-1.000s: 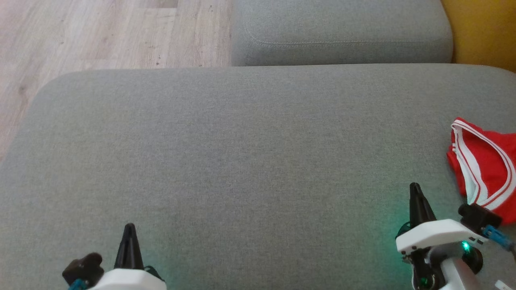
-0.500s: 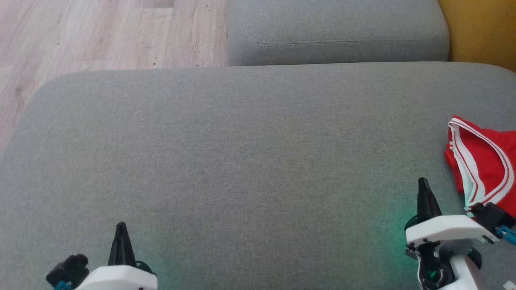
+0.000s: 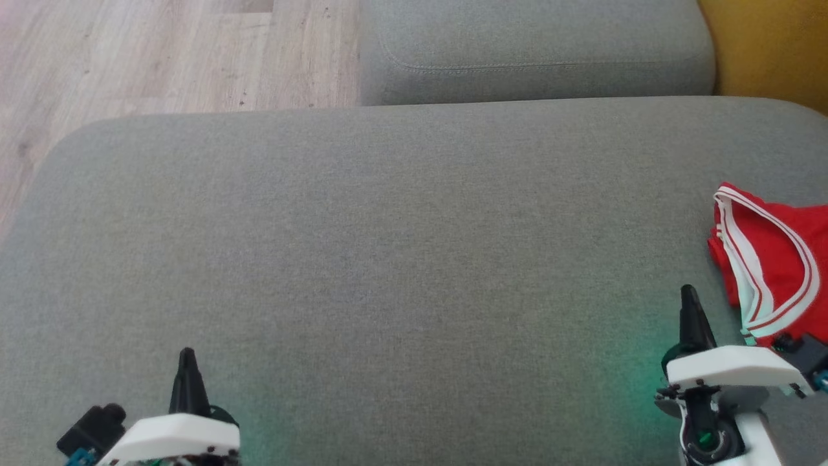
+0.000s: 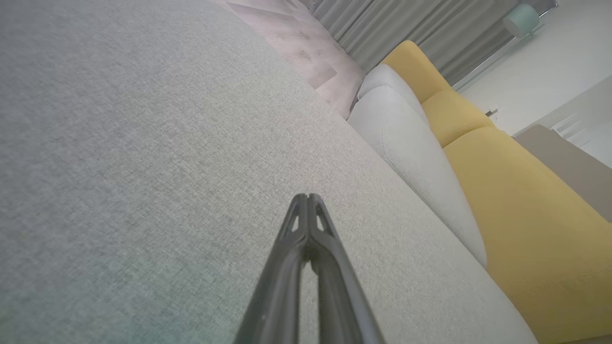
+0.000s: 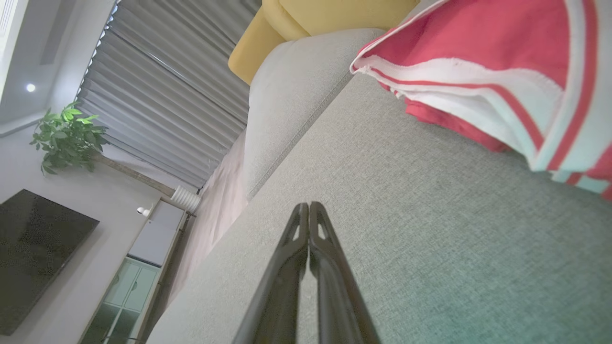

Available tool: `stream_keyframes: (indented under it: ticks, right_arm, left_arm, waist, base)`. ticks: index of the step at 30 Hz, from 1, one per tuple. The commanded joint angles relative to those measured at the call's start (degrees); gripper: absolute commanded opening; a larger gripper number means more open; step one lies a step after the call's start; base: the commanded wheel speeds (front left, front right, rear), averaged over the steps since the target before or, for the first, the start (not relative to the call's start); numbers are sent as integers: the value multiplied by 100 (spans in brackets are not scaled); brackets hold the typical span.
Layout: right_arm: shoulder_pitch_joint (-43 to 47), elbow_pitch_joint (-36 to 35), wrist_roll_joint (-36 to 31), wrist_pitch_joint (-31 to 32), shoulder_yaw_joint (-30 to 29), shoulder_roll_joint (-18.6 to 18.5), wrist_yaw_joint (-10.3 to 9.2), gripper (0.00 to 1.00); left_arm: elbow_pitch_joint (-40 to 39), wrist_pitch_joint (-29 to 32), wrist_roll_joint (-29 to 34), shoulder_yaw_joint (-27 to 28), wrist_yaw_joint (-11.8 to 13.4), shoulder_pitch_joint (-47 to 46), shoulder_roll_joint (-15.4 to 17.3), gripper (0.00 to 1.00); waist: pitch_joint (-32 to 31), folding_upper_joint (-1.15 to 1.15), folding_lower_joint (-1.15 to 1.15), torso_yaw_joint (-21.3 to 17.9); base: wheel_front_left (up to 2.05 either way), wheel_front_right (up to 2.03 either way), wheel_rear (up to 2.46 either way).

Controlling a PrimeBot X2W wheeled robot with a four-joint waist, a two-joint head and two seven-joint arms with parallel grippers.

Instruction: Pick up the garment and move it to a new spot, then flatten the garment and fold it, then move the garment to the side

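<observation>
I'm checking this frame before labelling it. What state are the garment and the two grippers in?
garment: lying in loose layers at the right side of the grey cushion, not held.
left gripper: shut, empty, over bare cushion.
right gripper: shut, empty, beside the garment, not touching it.

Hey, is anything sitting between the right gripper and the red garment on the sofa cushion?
Nothing visible does. The right gripper, jaws shut, is just to the left of the garment, with bare grey cushion between them. The right wrist view also shows the garment's striped edge close ahead, unobstructed.
</observation>
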Motion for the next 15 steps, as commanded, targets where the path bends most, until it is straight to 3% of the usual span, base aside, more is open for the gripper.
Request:
stream_keyframes:
  ticks: [1, 15]
  right_arm:
    - [-156, -255, 167, 51, 16, -24, -2, 0]
    - [-93, -529, 1068, 283, -76, -27, -3, 0]
  left_arm:
    - [-211, 41, -167, 177, -49, -276, 15, 0]
    - [-347, 278, -1110, 312, -124, -333, 18, 0]
  waist:
    - [1, 0, 0, -5]
    - [12, 0, 0, -65]
  base:
    - [0, 0, 0]
    - [0, 0, 0]
